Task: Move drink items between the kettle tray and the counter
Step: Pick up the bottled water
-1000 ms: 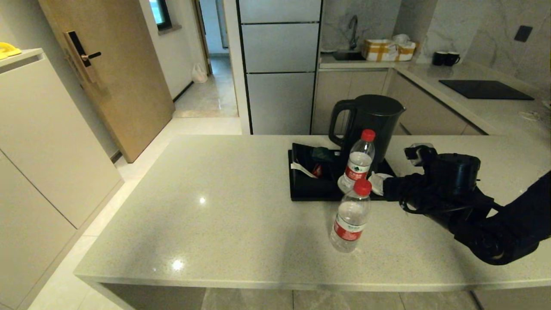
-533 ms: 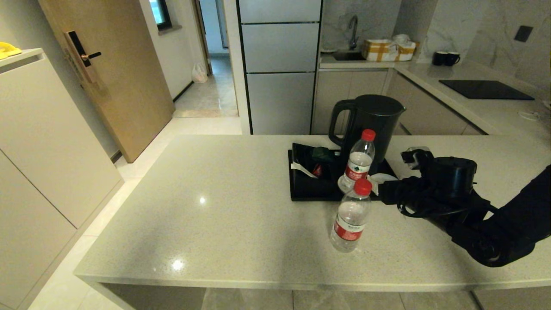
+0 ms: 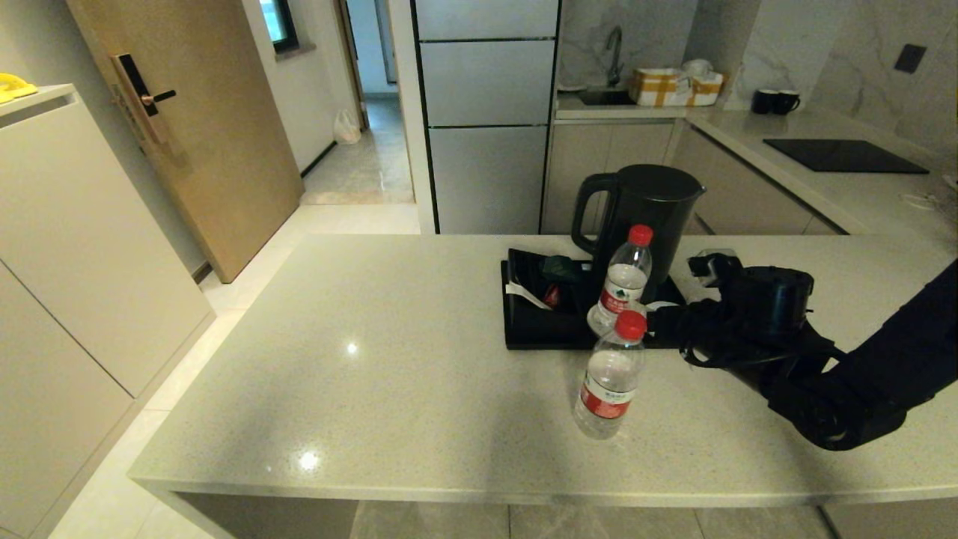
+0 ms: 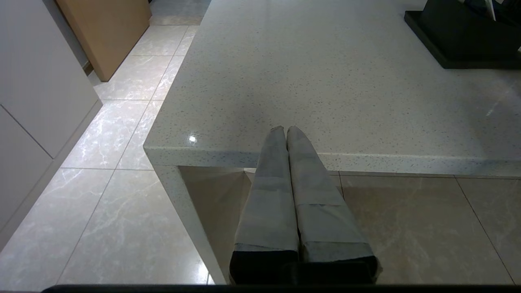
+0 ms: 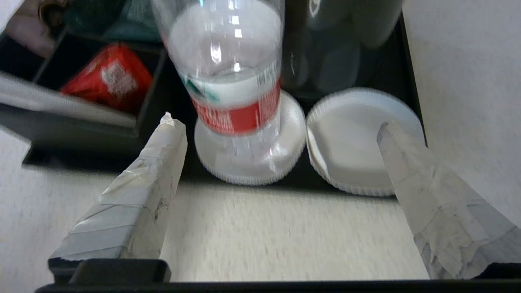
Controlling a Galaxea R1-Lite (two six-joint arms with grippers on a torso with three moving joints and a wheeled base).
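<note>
R gripper [image 5: 281,130] spread wide, empty, just right of clear plastic red-capped bottle [image 3: 626,281] standing on white round coaster [image 5: 250,162] in flat black tray [image 3: 539,333]. 2nd bottle [image 3: 608,378] near, on grey speckled counter [image 3: 374,359]. Light, slick, squashy: you grip at label, mid-body. L gripper [image 4: 286,131] clenched, parked.

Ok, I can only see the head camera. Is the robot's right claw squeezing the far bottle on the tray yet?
Observer: No. The right wrist view shows the right gripper open wide, its fingers short of the water bottle and touching nothing.
Operator: What's that bottle standing on?
Observer: A white round coaster. A second coaster right beside it is bare.
Operator: And where's the other arm? I can't see it.
Observer: The left gripper hangs shut by the near edge of the counter, holding nothing.
</note>
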